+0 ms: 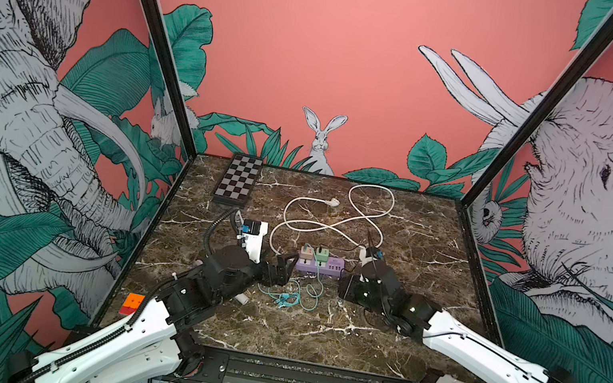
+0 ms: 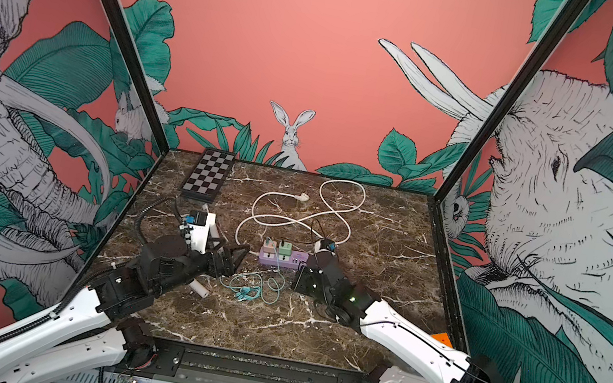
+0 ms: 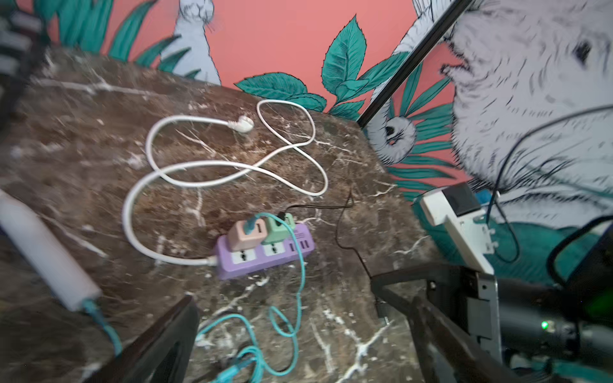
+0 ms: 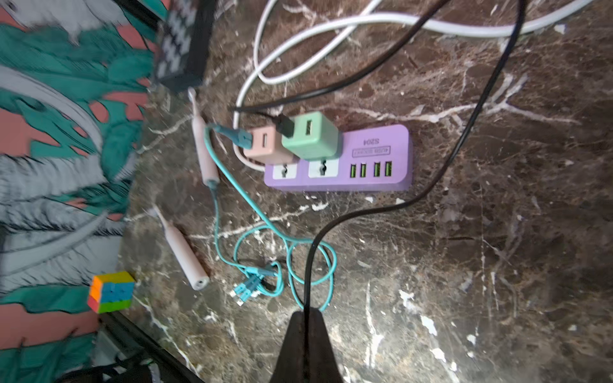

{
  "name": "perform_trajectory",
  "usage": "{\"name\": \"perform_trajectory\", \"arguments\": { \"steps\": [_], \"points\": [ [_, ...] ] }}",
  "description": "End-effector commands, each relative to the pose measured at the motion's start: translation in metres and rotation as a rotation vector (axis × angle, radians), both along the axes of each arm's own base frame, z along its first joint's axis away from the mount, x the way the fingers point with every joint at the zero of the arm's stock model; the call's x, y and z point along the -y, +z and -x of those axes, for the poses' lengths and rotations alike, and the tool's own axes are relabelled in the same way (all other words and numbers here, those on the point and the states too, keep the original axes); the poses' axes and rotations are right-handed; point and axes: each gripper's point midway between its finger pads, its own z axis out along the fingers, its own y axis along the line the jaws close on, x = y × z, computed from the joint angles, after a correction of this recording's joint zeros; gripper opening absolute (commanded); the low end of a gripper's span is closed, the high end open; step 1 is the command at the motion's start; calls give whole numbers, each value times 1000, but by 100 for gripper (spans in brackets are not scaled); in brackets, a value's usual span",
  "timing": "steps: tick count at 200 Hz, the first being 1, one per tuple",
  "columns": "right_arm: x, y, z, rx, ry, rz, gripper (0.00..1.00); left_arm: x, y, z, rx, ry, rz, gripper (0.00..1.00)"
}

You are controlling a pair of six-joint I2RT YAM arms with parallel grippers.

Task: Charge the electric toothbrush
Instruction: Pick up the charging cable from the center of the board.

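Note:
In the right wrist view two pale electric toothbrushes lie left of the purple power strip (image 4: 338,162). One toothbrush (image 4: 205,149) has a teal cable (image 4: 232,185) in its base, and that cable runs to the pink adapter (image 4: 265,146). The other toothbrush (image 4: 182,252) lies free. A black cable (image 4: 365,212) leaves the green adapter (image 4: 310,136), and my right gripper (image 4: 306,318) is shut on it, just right of the strip (image 1: 319,266). My left gripper (image 3: 298,338) is open over the teal coil (image 1: 289,297), with the cabled toothbrush (image 3: 43,252) beside it.
The strip's white cord (image 1: 333,222) loops across the back of the marble table and ends in a loose plug (image 1: 333,202). A chessboard (image 1: 238,180) lies at the back left. A colour cube (image 1: 131,303) sits at the left edge. Walls close in three sides.

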Motion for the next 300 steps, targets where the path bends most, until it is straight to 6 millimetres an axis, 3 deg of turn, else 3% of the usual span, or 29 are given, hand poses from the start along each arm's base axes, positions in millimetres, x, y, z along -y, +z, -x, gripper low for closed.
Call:
{"name": "perform_trajectory", "arguments": {
  "steps": [1,39,65,85,121,146,228,300],
  "points": [
    [-5,43,-16,106,-88,-242,0,26,8,3,-239,-7,435,98],
    [8,73,-20,218,-173,-467,0,41,18,9,-360,-13,666,99],
    [18,88,-21,279,-225,-602,0,57,14,18,-447,-15,797,98],
    [27,95,-22,314,-263,-677,0,74,6,24,-506,-24,847,96],
    [34,110,-21,357,-281,-746,0,114,22,32,-518,-108,888,91],
    [35,117,-19,363,-278,-768,0,128,27,25,-509,-120,927,85],
    [37,118,-17,333,-292,-801,0,168,39,15,-448,-191,989,66],
    [36,110,-17,287,-302,-796,0,168,49,11,-331,-191,938,40]
  ]
}}
